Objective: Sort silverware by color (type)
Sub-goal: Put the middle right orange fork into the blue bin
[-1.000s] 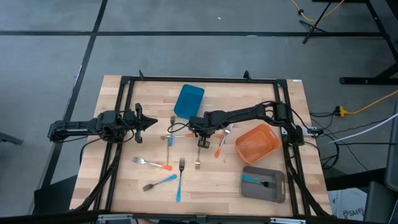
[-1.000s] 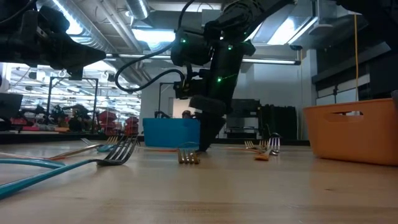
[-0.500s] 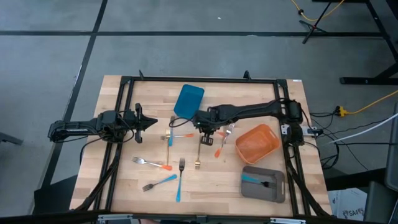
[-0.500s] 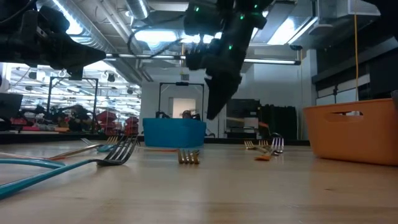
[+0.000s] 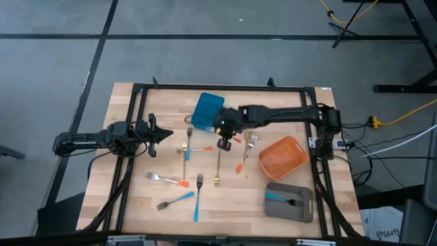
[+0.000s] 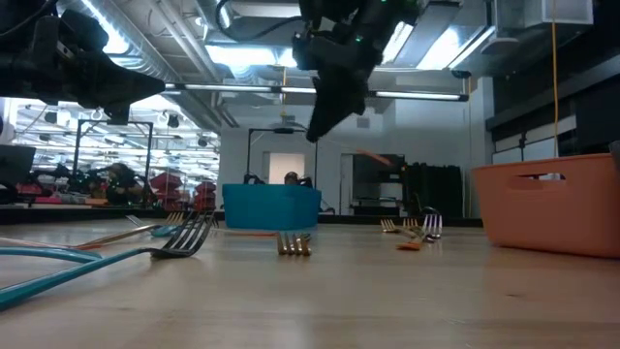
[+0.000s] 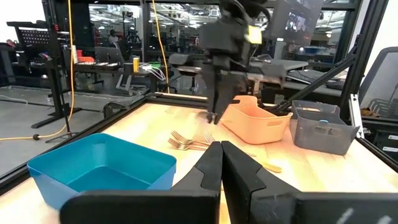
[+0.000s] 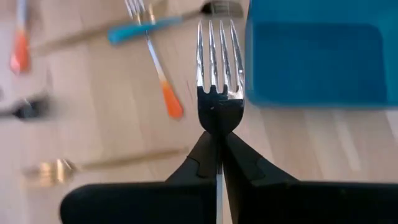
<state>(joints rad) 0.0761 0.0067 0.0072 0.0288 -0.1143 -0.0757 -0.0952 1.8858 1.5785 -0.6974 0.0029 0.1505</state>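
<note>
Left gripper (image 5: 166, 134) is parked at the table's (image 5: 287, 219) left edge, fingers pressed together on nothing. Right gripper (image 5: 224, 139) is raised just beside the blue bin (image 5: 207, 111), clamped on a fork (image 8: 219, 59), tines pointing ahead. Other forks (image 5: 176, 199) are scattered below and left of it; orange bin (image 5: 281, 156) and grey bin (image 5: 289, 201) sit rightward. No writing is legible.

The right gripper (image 5: 224, 143) hung raised at mid-table, arm stretched out, fingers (image 8: 205, 155) pinched together. The left gripper (image 5: 167, 134), fingers (image 7: 208, 171) closed, waited level at its side.
</note>
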